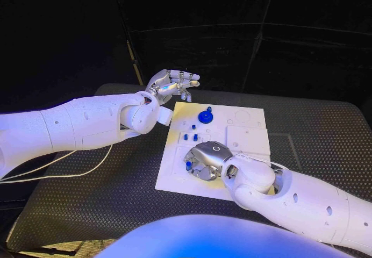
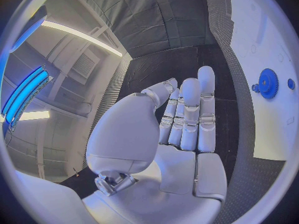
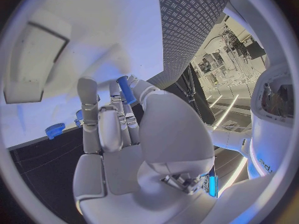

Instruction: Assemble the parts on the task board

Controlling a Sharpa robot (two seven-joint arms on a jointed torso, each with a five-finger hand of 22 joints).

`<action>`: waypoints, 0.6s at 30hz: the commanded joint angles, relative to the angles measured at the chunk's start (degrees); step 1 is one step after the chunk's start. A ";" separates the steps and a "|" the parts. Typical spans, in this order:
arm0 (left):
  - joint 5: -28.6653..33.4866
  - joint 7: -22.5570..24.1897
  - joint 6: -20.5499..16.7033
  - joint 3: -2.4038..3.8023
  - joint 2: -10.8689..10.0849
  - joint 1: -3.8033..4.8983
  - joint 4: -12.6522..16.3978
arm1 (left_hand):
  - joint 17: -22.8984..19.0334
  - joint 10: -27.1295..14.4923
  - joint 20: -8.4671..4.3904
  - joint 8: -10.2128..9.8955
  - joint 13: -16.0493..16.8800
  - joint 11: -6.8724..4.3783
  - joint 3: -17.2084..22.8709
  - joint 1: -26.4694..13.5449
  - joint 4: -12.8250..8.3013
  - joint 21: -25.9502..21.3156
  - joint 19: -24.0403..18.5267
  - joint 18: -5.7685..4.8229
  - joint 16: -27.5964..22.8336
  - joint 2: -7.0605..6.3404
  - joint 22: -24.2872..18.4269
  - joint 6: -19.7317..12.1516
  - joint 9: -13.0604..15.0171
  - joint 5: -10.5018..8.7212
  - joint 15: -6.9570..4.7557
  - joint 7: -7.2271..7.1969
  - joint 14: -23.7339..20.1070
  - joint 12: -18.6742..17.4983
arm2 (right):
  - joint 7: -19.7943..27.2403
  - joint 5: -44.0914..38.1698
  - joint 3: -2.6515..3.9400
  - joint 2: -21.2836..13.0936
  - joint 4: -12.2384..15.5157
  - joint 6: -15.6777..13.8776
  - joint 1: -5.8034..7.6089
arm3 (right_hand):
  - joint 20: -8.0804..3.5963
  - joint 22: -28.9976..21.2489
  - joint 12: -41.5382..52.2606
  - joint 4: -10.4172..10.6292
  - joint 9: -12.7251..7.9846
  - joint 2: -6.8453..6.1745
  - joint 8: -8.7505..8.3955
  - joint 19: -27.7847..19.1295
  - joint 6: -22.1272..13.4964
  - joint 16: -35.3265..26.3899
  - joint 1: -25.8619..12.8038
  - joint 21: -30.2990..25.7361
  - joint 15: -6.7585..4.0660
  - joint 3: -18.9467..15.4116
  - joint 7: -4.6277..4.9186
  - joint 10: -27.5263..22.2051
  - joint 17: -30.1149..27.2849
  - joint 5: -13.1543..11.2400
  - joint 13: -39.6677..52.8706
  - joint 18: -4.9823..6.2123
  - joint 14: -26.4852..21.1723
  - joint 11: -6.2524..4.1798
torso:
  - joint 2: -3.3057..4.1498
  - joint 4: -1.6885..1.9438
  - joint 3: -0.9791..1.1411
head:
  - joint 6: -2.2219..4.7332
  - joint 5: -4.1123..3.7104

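**Right hand holds a blue peg over the board's near left; left hand idle off the far corner**

Your right hand (image 1: 208, 159) is lowered over the near left part of the task board (image 1: 248, 141), fingers curled down toward the plate. In the right wrist view a blue peg (image 3: 126, 88) is pinched between the thumb and the fingertips (image 3: 87, 92). The peg is a short cylinder. Its long axis runs roughly in line with the fingers, its free end pointing away from the palm toward the white plate. I judge the pinch near one end is meant to leave that free end clear for seating in a socket, but which socket cannot be told, since the hand covers that area in the head view.

Your left hand (image 1: 172, 83) is raised beyond the board's far left corner and holds nothing. Its fingers (image 2: 190, 114) are extended, close side by side, touching no part. It appears parked clear of the work so the right hand has room.

A blue gear (image 1: 205, 116) lies flat on the far left part of the board, face up. Small blue pegs (image 1: 193, 127) stand between the gear and your right hand. More blue pieces (image 3: 55, 130) lie beside the fingers.

The insertion is not yet confirmed as seated.
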 commanded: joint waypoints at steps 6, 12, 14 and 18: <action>0.13 -0.03 0.94 0.05 0.24 0.09 -0.12 | -0.06 -0.51 -0.09 0.22 0.00 0.11 -0.12 -0.43 -0.28 -0.21 -0.46 0.81 -0.26 0.06 -0.05 -0.36 -0.05 -0.08 0.01 0.15 -0.34 0.38 | 0.44 0.19 -0.02 -0.12 0.31 -4.31 0.01 | -0.26 -0.14 0.49 0.50 0.04 -0.85 -0.06 0.06 -5.09 0.43 -0.28 -0.51 -0.25 -2.31 -1.17 -0.72 0.24 0.28 0.27 -0.56 2.12 -0.64 | 0.04 -0.02 0.02 | 0.01 -0.12; 0.13 -0.07 1.01 0.05 0.23 0.09 -0.15 | -0.06 -0.51 -0.09 0.22 0.00 0.11 -0.12 -0.43 -0.28 -0.21 -0.46 0.81 -0.26 0.06 -0.05 -0.36 -0.05 -0.08 0.01 0.15 -0.34 0.38 | 0.90 0.49 -0.02 -0.86 1.08 -7.11 -0.18 | -0.32 -0.25 0.67 0.68 0.13 -0.91 0.05 0.06 -6.09 0.50 -0.12 -0.61 -0.28 -3.08 -1.39 -1.00 0.32 1.02 0.34 -0.56 2.13 -0.67 | 0.05 0.01 0.04 | 0.01 -0.10; 0.13 -0.07 1.02 0.05 0.19 0.09 -0.16 | -0.06 -0.51 -0.09 0.22 0.00 0.11 -0.12 -0.43 -0.28 -0.21 -0.46 0.81 -0.26 0.06 -0.05 -0.36 -0.05 -0.08 0.01 0.15 -0.34 0.38 | 1.05 0.59 -0.02 -1.46 1.72 -8.02 -0.25 | -0.33 -0.36 0.73 0.76 0.18 -0.97 0.15 0.04 -6.27 0.50 -0.02 -0.68 -0.27 -3.42 -1.40 -1.20 0.29 1.59 0.36 -0.55 2.12 -0.65 | 0.00 -0.03 0.08 | 0.01 -0.10; 0.13 -0.09 1.04 0.04 -0.03 0.08 -0.25 | -0.06 -0.51 -0.09 0.22 0.00 0.11 -0.12 -0.43 -0.28 -0.21 -0.46 0.81 -0.26 0.06 -0.05 -0.36 -0.05 -0.08 0.01 0.15 -0.34 0.38 | 2.00 2.05 0.02 -4.74 4.77 -9.91 -0.31 | -0.31 -0.26 1.03 1.16 0.30 -1.56 0.34 0.13 -6.35 0.61 -0.31 -0.66 -0.26 -4.67 -1.41 -1.36 0.45 2.33 0.47 -0.58 2.15 -0.65 | -0.13 -0.14 0.09 | 0.01 -0.03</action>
